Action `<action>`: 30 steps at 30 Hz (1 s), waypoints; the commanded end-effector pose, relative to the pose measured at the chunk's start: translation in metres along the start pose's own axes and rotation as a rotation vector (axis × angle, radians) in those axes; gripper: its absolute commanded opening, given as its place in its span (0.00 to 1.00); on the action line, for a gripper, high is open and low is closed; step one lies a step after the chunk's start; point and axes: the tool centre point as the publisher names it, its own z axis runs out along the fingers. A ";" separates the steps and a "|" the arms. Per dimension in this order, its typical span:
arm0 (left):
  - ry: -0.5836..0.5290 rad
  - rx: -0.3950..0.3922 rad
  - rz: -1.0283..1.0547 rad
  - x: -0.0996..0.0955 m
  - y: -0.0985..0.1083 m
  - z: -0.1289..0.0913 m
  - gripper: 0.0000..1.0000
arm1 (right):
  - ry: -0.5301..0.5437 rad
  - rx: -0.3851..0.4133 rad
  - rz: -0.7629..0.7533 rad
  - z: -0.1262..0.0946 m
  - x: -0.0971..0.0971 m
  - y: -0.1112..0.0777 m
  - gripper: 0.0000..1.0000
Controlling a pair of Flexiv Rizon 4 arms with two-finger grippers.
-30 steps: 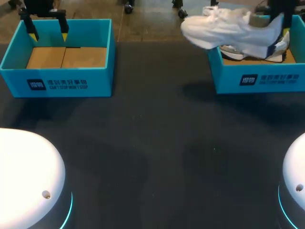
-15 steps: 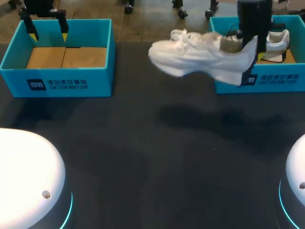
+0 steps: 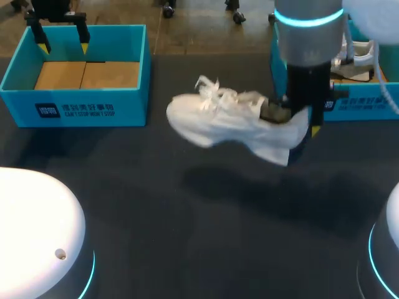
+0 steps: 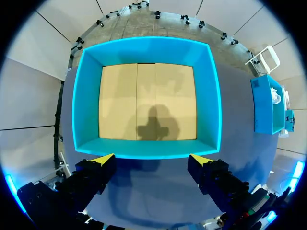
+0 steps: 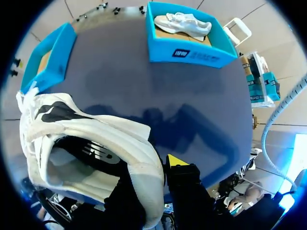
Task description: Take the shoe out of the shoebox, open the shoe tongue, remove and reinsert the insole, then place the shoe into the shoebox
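Since the earlier frames, the white shoe (image 3: 237, 124) had been carried by the right arm away from the right shoebox (image 3: 368, 103) and out over the middle of the dark table (image 3: 187, 218), while the left arm had been kept where it was. The shoe was held clear of the table between the two boxes, its toe turned toward the left shoebox (image 3: 75, 106), its laces loose and its shadow cast on the surface below. The right gripper (image 3: 305, 128) was seen clamped on the heel; in the right wrist view the heel wall was pinched at the gripper (image 5: 153, 182), one yellow-tipped finger outside it and the other inside the shoe (image 5: 86, 143). A second white shoe (image 3: 358, 53) was left lying in the right shoebox (image 5: 192, 55), on its side on the cardboard floor as shown from the right wrist (image 5: 184, 23). Inside the left shoebox (image 4: 148, 148) a tan cardboard floor was shown, with the gripper's shadow thrown on it. The left gripper (image 3: 62, 45) was held above that box by one wall, its fingers spread wide apart with nothing between them (image 4: 151, 160). Dark printed labels were carried on the teal front walls of both boxes, and a dark logo was visible on the insole of the held shoe.
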 end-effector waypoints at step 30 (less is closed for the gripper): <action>0.000 0.000 0.000 0.000 0.000 0.000 1.00 | -0.034 -0.031 -0.055 0.168 0.045 0.001 0.00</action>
